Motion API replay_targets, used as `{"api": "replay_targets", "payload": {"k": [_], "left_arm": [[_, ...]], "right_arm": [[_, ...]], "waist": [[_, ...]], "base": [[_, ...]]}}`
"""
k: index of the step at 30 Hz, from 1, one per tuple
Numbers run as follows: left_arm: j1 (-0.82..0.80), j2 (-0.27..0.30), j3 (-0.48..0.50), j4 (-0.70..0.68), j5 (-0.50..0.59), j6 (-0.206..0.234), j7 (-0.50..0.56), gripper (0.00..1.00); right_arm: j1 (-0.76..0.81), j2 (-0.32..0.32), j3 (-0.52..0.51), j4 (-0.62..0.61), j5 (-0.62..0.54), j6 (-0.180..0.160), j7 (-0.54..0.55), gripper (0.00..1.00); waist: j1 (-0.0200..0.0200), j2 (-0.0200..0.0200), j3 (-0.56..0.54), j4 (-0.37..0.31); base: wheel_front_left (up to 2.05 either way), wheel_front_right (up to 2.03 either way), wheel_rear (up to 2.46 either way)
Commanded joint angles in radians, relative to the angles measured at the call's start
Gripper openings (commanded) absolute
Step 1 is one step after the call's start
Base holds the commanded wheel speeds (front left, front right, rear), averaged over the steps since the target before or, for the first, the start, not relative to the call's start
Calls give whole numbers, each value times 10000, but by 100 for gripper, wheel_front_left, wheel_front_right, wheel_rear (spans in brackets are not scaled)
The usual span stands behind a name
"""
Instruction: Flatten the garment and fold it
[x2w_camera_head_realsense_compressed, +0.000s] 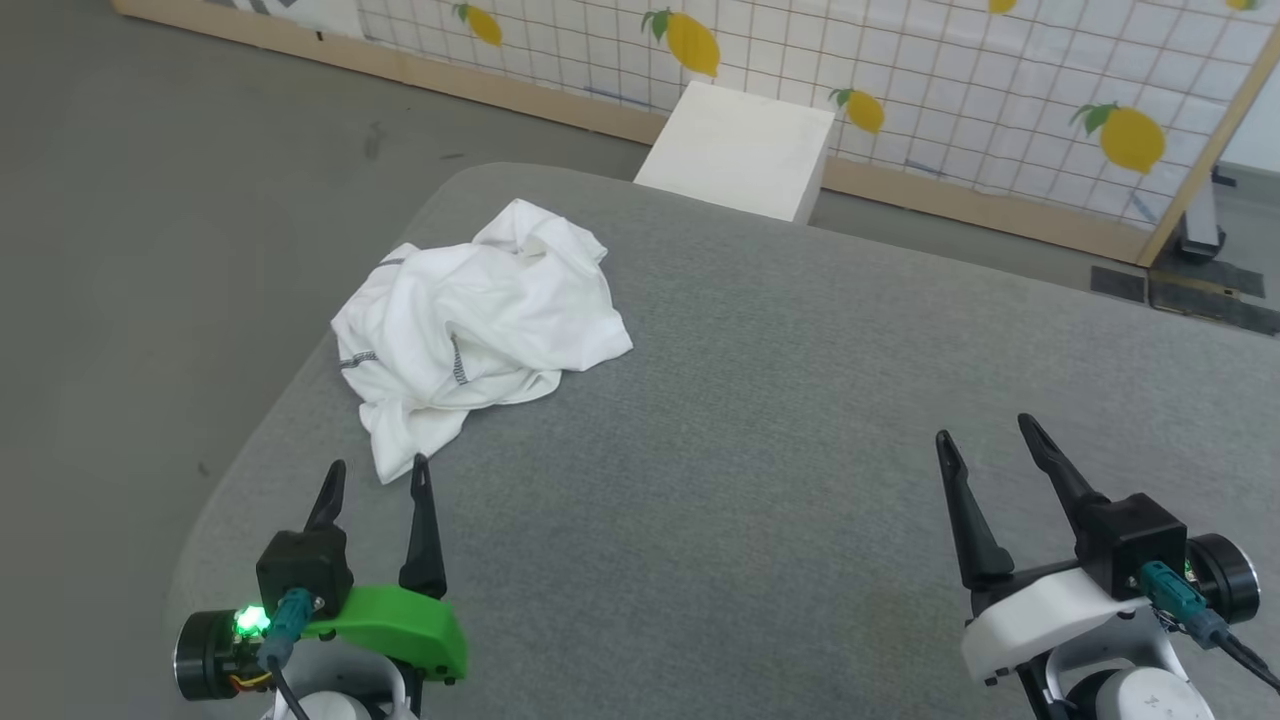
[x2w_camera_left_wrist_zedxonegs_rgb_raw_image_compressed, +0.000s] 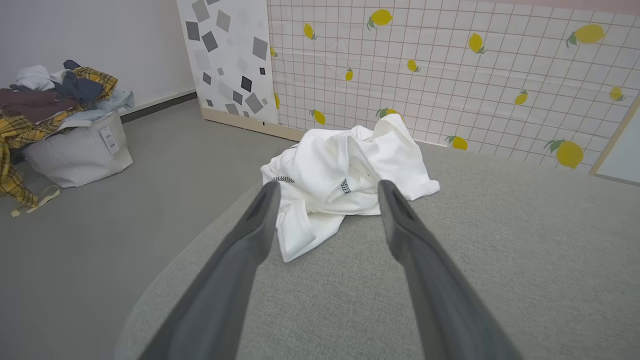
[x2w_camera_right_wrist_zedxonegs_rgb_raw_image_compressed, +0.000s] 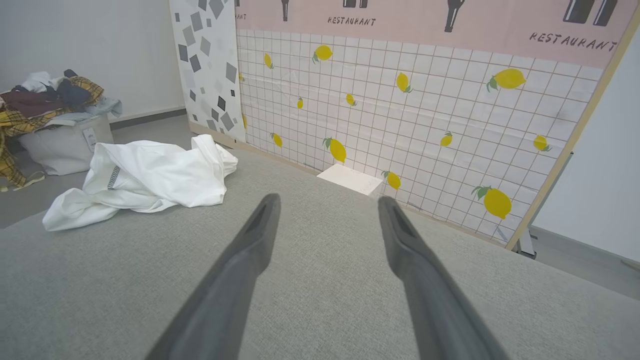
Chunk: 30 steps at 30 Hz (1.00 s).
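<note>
White shirt (x2w_camera_head_realsense_compressed: 470, 320) in a crumpled heap on grey table (x2w_camera_head_realsense_compressed: 750, 400), nothing flat or folded yet, all work left, left claw (x2w_camera_head_realsense_compressed: 379, 463) and right claw (x2w_camera_head_realsense_compressed: 984, 427) wide open, empty.

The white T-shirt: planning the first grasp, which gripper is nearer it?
Left. The left gripper is just before the T-shirt; the right gripper stands far off to its right.

Left tool (x2w_camera_head_realsense_compressed: 378, 478) spread wide, empty; right tool (x2w_camera_head_realsense_compressed: 985, 435) likewise, well apart.
</note>
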Motion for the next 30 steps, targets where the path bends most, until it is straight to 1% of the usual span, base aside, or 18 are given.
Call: {"api": "replay_targets", "payload": {"k": [1, 30], "left_arm": [[-117, 63, -47, 49, -145, 98, -102, 100], [-282, 230, -448, 515, -717, 580, -739, 100]], "right_arm": [[-75, 14, 27, -1, -83, -10, -88, 100], [-133, 22, 87, 78, -67, -14, -503, 100]], "waist": [[-1, 0, 18, 108], [-1, 0, 120, 1447]], "base": [[0, 0, 0], [0, 0, 0]]}}
